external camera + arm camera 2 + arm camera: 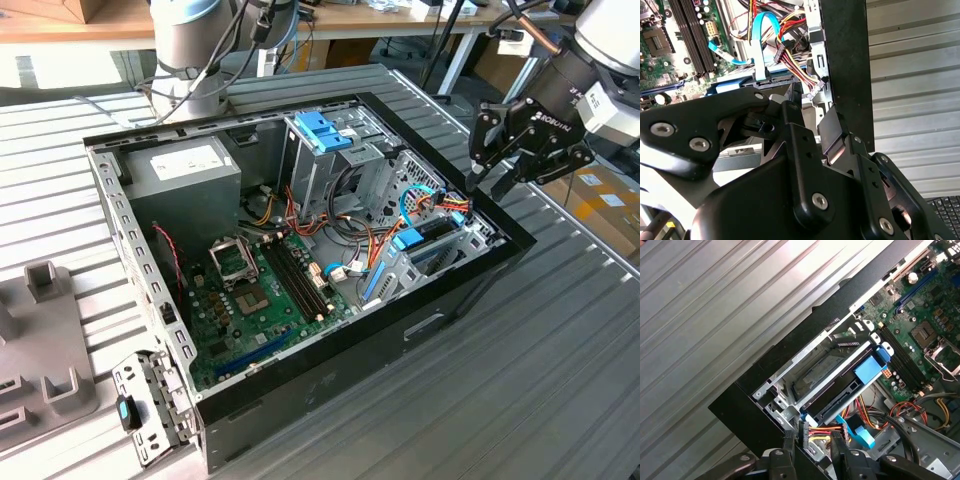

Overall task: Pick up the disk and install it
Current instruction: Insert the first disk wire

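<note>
Ribbed grey metal forms the desk (560,380), with workbenches and boxes behind it. Lying open on it is the black computer case (330,380). The tool (488,178) hangs just over the case's corner at the exterior view's right, its fingers (788,452) moderately spread with nothing between them.

The risk, as I judge it, is the wiring. The fingers sit close above the red and yellow power wires (824,431) and the blue ribbon cable (856,430) (both crowd the mouth of the drive bay (790,367)). Dropping or sliding sideways could snag a wire or tug a plug loose, and the case wall right beneath could be struck too.

The disk (835,395) lies flat in the drive bay at that same corner, level with the bay's rails. It looks seated, though I cannot tell whether it has latched. It shows as a dark slab with a blue plastic rail ending in a blue tab (869,371), and its connector edge faces the cables.
</note>
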Robot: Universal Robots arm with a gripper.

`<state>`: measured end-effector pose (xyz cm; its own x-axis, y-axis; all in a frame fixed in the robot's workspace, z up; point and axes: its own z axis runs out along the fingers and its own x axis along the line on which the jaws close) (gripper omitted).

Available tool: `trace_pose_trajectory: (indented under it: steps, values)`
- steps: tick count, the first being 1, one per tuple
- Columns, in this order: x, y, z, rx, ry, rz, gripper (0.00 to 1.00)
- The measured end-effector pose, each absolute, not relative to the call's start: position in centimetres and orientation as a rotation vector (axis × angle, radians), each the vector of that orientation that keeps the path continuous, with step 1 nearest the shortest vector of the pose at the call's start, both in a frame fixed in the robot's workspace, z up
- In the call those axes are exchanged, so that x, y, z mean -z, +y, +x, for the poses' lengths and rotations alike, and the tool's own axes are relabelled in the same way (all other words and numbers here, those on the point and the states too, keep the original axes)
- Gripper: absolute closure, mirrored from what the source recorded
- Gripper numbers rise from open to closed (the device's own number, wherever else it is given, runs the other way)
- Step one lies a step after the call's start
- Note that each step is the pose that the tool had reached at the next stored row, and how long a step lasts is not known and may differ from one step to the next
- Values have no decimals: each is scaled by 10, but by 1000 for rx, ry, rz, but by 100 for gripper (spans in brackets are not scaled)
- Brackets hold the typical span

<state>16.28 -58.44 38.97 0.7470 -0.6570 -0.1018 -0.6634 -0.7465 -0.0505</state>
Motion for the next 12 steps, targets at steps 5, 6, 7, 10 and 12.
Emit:
trace_pose_trajectory:
  steps: [5, 6, 7, 10, 12]
  values:
    - [-388, -584, 163, -118, 1082, -2858, 58]
    - [-388, -584, 163, -118, 1082, -2858, 58]
    - [-388, -584, 163, -118, 1082, -2858, 58]
    - [-387, -584, 163, -118, 1082, -2858, 58]
    - [-387, -584, 163, -118, 1082, -2858, 58]
